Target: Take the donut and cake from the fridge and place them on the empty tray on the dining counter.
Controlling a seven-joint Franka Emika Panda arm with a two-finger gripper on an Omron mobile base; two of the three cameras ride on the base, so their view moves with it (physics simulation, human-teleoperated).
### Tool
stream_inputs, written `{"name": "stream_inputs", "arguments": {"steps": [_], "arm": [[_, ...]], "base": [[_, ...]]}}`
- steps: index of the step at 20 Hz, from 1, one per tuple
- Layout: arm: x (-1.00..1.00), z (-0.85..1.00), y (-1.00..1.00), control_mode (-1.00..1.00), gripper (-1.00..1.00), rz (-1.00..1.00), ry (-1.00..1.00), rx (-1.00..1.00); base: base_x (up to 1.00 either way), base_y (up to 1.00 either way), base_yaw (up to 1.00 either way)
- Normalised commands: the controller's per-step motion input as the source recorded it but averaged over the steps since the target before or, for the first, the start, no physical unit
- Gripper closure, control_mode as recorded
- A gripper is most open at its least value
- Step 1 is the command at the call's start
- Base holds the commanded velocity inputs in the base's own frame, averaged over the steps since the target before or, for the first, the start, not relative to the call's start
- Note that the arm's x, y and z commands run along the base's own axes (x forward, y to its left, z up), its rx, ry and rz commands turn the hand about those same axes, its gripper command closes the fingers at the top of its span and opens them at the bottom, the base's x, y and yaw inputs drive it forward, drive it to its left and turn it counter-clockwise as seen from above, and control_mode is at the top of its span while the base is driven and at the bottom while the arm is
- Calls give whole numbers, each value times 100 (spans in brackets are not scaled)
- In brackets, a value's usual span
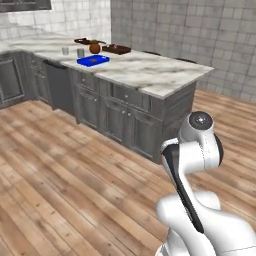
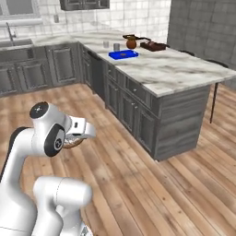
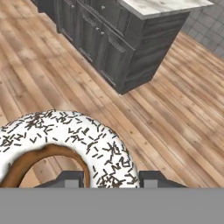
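The donut (image 3: 87,135), white-glazed with dark sprinkles and a brown inner ring, sits close in the hand view between my gripper's (image 3: 109,180) two fingertips, which are shut on it. From the right base view its brown edge (image 2: 71,144) shows under the hand, over the wooden floor. The dining counter (image 1: 150,75) (image 2: 179,69) stands ahead, its near corner (image 3: 162,5) at the top of the hand view. The dark reddish tray (image 1: 116,49) (image 2: 153,45) lies toward the counter's far end. The cake and the fridge are out of view.
On the counter lie a blue flat item (image 1: 93,60) (image 2: 123,54), a brown round object (image 1: 94,48) (image 2: 131,44), two glasses (image 1: 80,52) (image 2: 116,47) and a wooden tray (image 1: 87,41). A black stool (image 2: 214,92) stands behind the counter's end. Open wooden floor (image 2: 138,184) separates me from the cabinets.
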Motion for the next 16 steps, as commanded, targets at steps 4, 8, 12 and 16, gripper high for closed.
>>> {"name": "stream_inputs", "arguments": {"steps": [4, 8, 12, 16], "arm": [[0, 0, 0, 100, 100, 0, 0, 0], [0, 0, 0, 100, 100, 0, 0, 0], [0, 0, 0, 100, 100, 0, 0, 0], [0, 0, 0, 100, 100, 0, 0, 0]], "base": [[56, 0, -33], [62, -1, -34], [63, -5, -33], [63, -10, -32]]}}
